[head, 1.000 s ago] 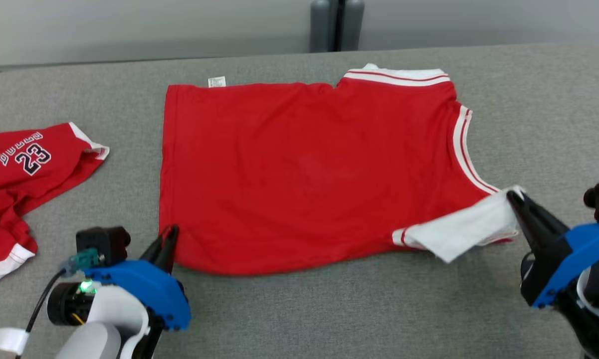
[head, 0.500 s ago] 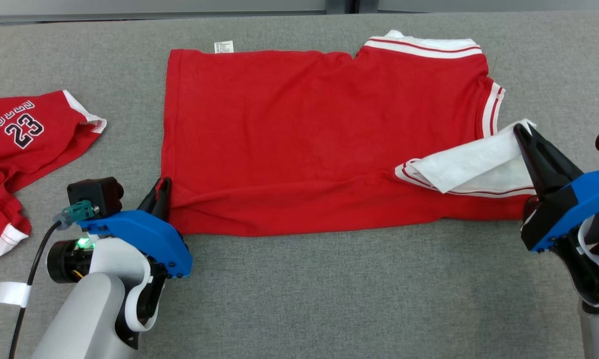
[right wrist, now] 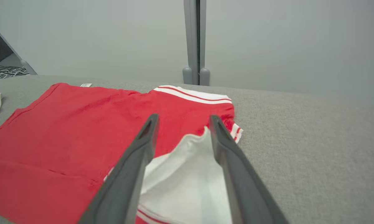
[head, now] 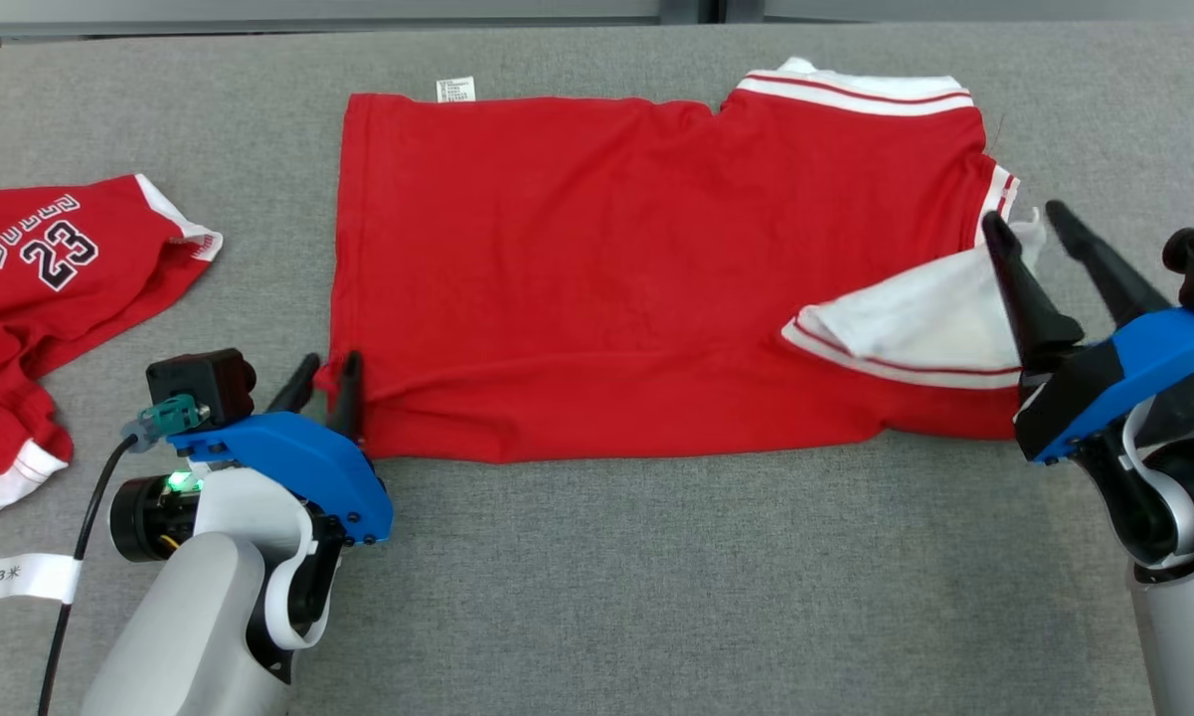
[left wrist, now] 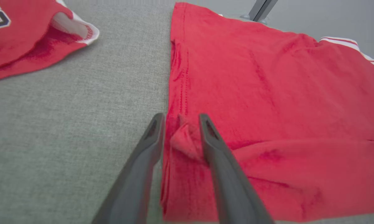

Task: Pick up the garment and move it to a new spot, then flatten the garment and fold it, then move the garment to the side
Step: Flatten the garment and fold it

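The red garment (head: 606,278) lies spread on the grey tabletop (head: 656,597). The left gripper (head: 330,360) is at the garment's near left corner, jaws released with a bunched fold loose between them. The right gripper (head: 1024,216) is at the garment's right edge, jaws released and straddling the turned-back white lining.

The garment (head: 606,268) lies on the table (head: 656,597) (another jersey (head: 50,288) to its left).

Free table (head: 676,597) nearside of garment (head: 606,268)

The numbered jersey (head: 50,288) runs off the left edge; print on the white label (head: 455,89) is unreadable.
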You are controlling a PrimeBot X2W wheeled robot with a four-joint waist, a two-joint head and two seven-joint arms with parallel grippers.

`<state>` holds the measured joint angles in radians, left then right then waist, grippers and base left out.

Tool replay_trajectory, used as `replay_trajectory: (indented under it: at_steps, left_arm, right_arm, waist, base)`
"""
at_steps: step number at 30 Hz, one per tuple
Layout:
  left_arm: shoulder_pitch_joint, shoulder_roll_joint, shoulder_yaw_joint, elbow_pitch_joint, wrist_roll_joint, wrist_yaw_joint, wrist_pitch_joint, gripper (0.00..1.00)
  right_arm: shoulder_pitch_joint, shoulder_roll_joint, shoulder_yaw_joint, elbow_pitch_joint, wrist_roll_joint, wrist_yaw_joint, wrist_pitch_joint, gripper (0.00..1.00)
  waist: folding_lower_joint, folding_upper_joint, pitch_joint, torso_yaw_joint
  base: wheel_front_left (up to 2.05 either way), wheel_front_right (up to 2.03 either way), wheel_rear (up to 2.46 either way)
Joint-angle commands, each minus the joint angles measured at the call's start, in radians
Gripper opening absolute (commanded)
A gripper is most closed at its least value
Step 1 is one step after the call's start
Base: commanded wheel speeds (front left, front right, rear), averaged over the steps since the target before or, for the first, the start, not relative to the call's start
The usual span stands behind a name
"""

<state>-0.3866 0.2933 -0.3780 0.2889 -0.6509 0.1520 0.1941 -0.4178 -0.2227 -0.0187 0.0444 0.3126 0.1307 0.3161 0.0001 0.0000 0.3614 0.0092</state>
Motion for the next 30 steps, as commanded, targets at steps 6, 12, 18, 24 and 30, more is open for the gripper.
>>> replay_trajectory:
  at_steps: [6,12,18,24,30]
  left_arm:
    - [0.037,0.001,0.022,0.002,0.016,0.007,-0.107,1.00]
    - [0.129,-0.005,-0.008,-0.015,0.039,0.017,-0.171,1.00]
    - [0.144,-0.016,-0.045,0.027,0.065,0.020,-0.178,1.00]
    - [0.098,-0.024,-0.057,0.099,0.090,0.040,-0.183,1.00]
    - [0.062,-0.036,-0.054,0.168,0.086,0.047,-0.190,1.00]
  right_arm:
    - [0.003,-0.021,0.011,0.030,0.034,0.000,-0.108,1.00]
    - [0.143,0.019,-0.093,0.028,0.027,0.000,-0.019,1.00]
    - [0.247,0.099,-0.188,0.014,-0.027,0.000,0.047,1.00]
    - [0.212,0.145,-0.212,0.079,-0.073,0.000,0.028,1.00]
    - [0.138,0.164,-0.216,0.197,-0.110,0.000,0.014,1.00]
  waist:
    - [-0.0001,0.0000,-0.054,0.002]
    - [-0.0001,0.0000,-0.114,0.006]
    - [-0.0001,0.0000,-0.123,-0.004]
    - [-0.0001,0.0000,-0.093,-0.022]
    - [-0.0001,0.0000,-0.055,-0.028]
  base:
    - [0.00,0.00,0.00]
    - [0.00,0.00,0.00]
    - [0.00,0.00,0.00]
    - [0.00,0.00,0.00]
    - [0.00,0.00,0.00]
